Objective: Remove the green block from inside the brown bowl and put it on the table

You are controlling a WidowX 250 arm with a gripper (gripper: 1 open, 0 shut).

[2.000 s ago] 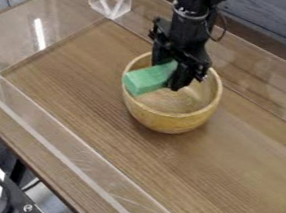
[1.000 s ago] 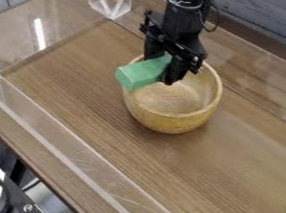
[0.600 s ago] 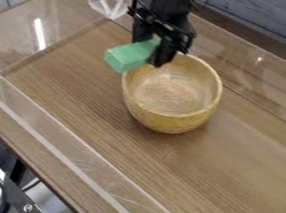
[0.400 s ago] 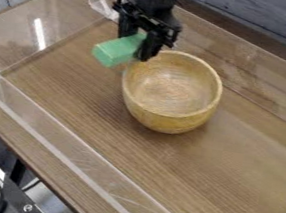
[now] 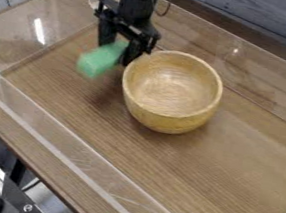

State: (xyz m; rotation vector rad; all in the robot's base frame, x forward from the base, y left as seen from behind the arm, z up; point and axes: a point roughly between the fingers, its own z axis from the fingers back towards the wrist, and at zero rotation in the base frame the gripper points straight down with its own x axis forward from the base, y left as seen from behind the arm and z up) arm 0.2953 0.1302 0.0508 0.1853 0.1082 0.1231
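You are setting the green block [image 5: 101, 60] down: it is showing outside the brown bowl [image 5: 172, 91], just left of its rim in the view, by the tabletop [image 5: 94, 138]. You are keeping the two-finger gripper [image 5: 119, 46] right at the block's upper end, and its fingers are closed on it, so you are still holding it rather than letting go. The block is not lying on the table yet; its outline is blurring.

Your next move is calling for a straight, gentle lowering, with the fingers staying closed until the block is on the table. If you are pulling sideways, you are risking dragging it or nudging the bowl's rim. Once it is resting free, you are judging the task done.

Counting, you are seeing one green block, one wooden bowl with nothing showing inside it, one gripper and one table.
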